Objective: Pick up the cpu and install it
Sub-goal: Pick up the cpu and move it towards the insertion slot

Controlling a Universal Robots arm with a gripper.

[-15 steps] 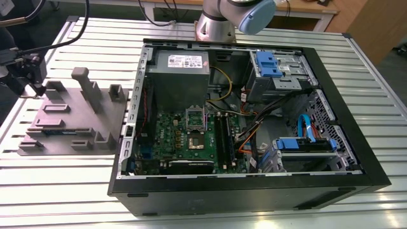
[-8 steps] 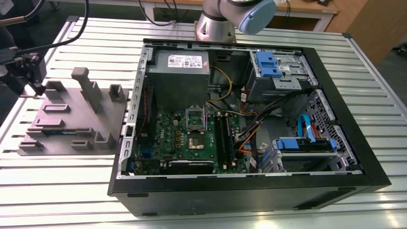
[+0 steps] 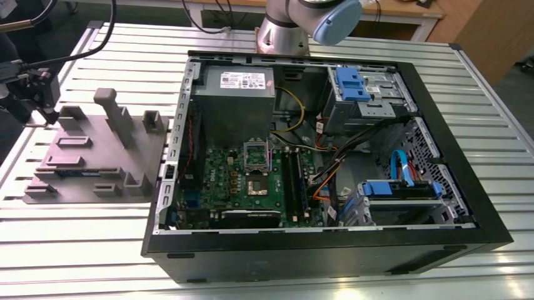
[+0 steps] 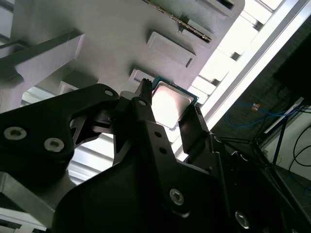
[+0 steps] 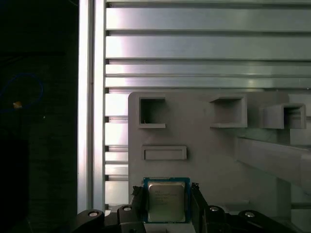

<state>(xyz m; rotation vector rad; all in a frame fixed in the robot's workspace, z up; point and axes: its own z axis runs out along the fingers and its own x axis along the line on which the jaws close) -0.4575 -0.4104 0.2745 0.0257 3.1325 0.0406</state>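
While the gripper (image 5: 166, 188) hides one edge, the cpu's (image 5: 166, 203) top shows.

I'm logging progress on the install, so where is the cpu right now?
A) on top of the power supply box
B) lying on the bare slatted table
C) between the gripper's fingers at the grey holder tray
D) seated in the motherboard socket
C: in the first wrist view the cpu sits between the fingers of the gripper, which close against its two sides, over the grey holder tray.
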